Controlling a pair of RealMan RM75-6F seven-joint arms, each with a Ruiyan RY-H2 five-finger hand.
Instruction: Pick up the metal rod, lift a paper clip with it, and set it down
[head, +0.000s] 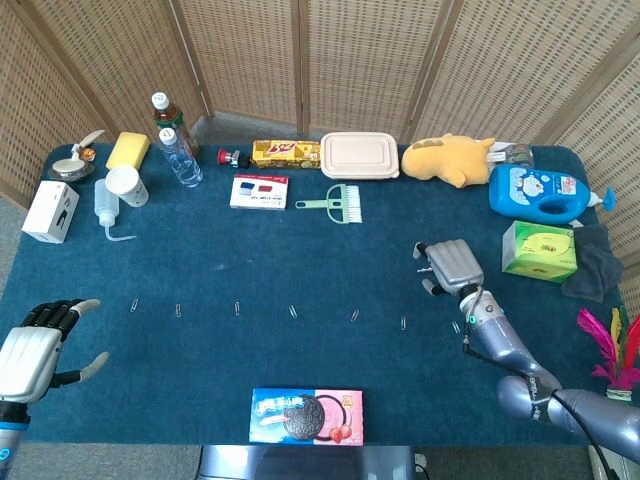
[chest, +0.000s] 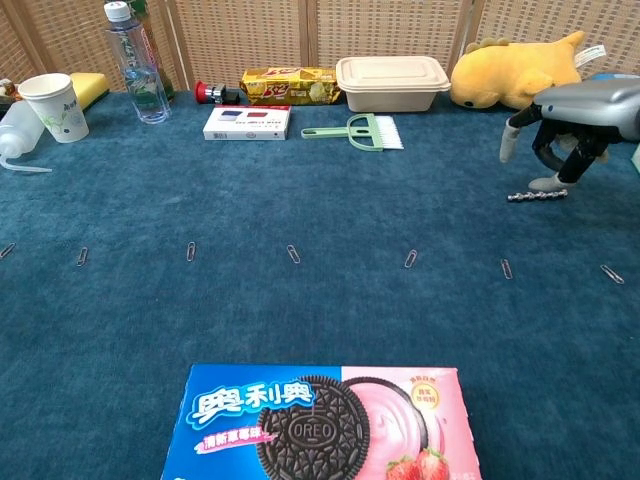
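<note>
Head view: along the far edge of the blue surface (head: 220, 270) stand the containers. A lidded beige food box (head: 359, 156) is shut, contents hidden. A clear water bottle (head: 181, 156) is capped, and a second bottle (head: 165, 108) with a white cap stands behind it. A white paper cup (head: 126, 185) stands beside a squeeze bottle (head: 107, 208); neither shows its contents. A blue detergent bottle (head: 544, 193) lies on its side next to a green tissue box (head: 539, 250). The right robot hand (head: 449, 268) hangs palm-down over the surface with fingers curled downward, holding nothing. The left robot hand (head: 35, 343) sits at the near left edge, fingers spread, released. A row of paper clips (head: 292, 312) lies across the middle of the surface. The metal rod cannot be made out in this view. Chest view: the metal rod (chest: 537, 196) lies flat on the surface, short, silvery and ridged along its length. The fingertips (chest: 545, 183) of the right robot hand (chest: 560, 125) are just above and beside the rod, not closed on it. A paper clip (chest: 506, 268) lies near the rod, towards the camera. The cookie box (chest: 322, 422) lies at the near edge.
</note>
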